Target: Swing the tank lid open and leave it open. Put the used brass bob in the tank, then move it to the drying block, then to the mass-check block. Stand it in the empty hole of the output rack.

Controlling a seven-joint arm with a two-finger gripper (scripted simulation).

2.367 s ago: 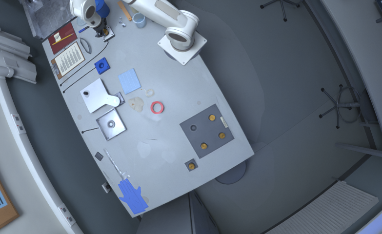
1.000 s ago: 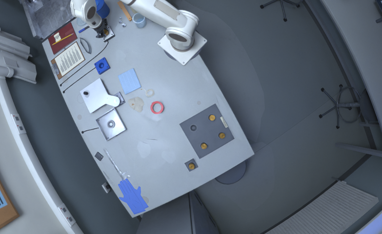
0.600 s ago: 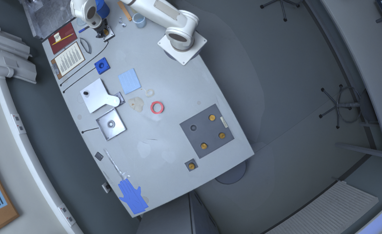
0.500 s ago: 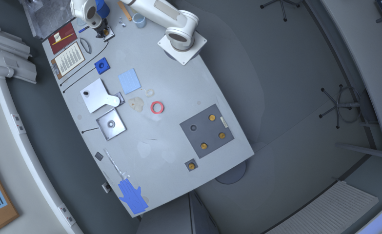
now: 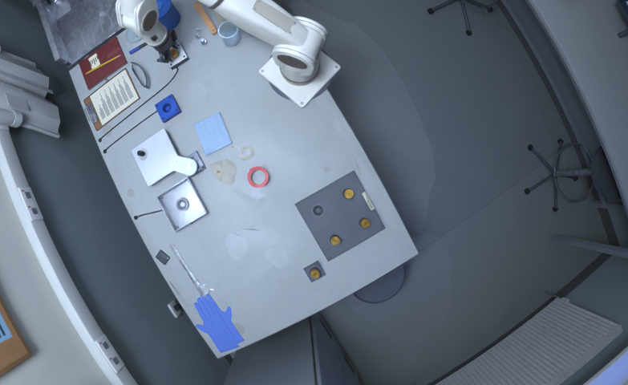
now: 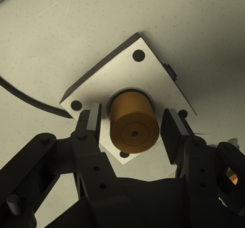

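Observation:
The brass bob (image 6: 133, 122) stands upright in the round seat of a pale square block (image 6: 128, 92) at the table's far left corner (image 5: 176, 53). My gripper (image 6: 132, 124) hangs open around the bob and holds nothing. The tank (image 5: 182, 204) sits mid-left on the table, and its white lid (image 5: 160, 157) is swung aside, off the tank. A blue block (image 5: 168, 108) lies between the tank and the pale block. The dark output rack (image 5: 339, 214) on the right carries three brass bobs and has one empty hole (image 5: 317, 210).
The table's far edge lies close behind the gripper. A black cable (image 6: 29, 99) curves past the pale block. A clear cup (image 5: 229, 33) and small parts sit to its right. A clipboard (image 5: 113, 98) and a red book (image 5: 102, 62) lie to its left. A single bob stands in a small holder (image 5: 315, 272).

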